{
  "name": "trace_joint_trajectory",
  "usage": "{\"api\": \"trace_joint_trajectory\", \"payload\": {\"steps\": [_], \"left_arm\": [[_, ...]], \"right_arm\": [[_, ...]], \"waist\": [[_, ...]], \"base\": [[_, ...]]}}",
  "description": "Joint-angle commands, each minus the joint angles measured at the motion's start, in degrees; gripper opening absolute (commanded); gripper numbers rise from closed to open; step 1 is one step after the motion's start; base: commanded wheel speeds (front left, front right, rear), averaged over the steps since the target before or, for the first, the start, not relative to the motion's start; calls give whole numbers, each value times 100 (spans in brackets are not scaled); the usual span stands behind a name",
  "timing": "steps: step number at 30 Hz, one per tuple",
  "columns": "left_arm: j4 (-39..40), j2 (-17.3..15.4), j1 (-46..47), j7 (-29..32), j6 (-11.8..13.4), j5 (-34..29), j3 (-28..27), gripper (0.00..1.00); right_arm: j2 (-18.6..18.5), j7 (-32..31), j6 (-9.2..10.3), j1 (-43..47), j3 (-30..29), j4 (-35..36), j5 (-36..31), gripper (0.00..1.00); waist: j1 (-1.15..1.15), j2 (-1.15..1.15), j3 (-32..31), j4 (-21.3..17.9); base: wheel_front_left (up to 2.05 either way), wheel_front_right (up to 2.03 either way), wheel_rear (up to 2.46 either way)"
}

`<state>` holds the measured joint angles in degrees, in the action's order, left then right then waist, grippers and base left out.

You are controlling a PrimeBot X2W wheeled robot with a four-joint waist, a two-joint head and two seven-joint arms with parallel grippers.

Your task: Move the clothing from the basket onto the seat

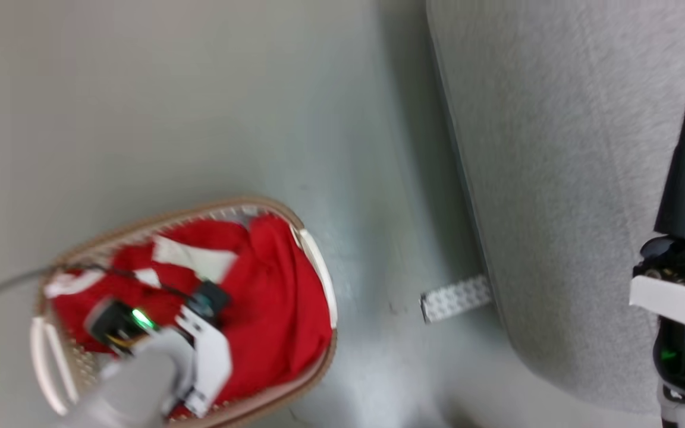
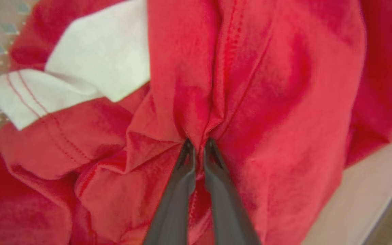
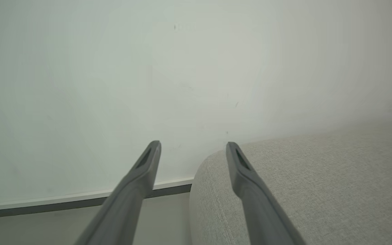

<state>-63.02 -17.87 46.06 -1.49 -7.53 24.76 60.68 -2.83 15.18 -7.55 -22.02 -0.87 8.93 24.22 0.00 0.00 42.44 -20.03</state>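
The red clothing [image 1: 277, 285] with white trim lies bunched in the white basket [image 1: 319, 261] with its tan rim at the lower left of the head view. My left arm reaches down into the basket. In the left wrist view my left gripper [image 2: 198, 144] is shut on a pinched fold of the red clothing [image 2: 257, 102], whose white trim [image 2: 104, 58] shows at the upper left. The light grey seat [image 1: 568, 178] spreads over the right. My right gripper [image 3: 193, 148] hangs open above the seat's [image 3: 318, 177] edge, nothing between its fingers.
Pale grey floor [image 1: 200, 107] runs between the basket and the seat. A small white patterned strip [image 1: 455, 298] lies on the floor at the seat's base. In the right wrist view, a white wall [image 3: 148, 68] with a dark skirting line [image 3: 63, 204] stands beyond the seat.
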Motion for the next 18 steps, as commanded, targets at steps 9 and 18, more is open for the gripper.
{"api": "trace_joint_trajectory", "payload": {"steps": [9,18], "left_arm": [[-128,676,-680,-782,12,661,31,0],[62,914,-986,-1280,11,1124,-77,0]], "right_arm": [[-14,-5,12,418,169,-264,-449,100],[-15,-5,12,851,295,-467,-662,100]], "waist": [[0,0,-2115,645],[0,0,-3175,1177]], "base": [[0,0,0],[0,0,0]]}}
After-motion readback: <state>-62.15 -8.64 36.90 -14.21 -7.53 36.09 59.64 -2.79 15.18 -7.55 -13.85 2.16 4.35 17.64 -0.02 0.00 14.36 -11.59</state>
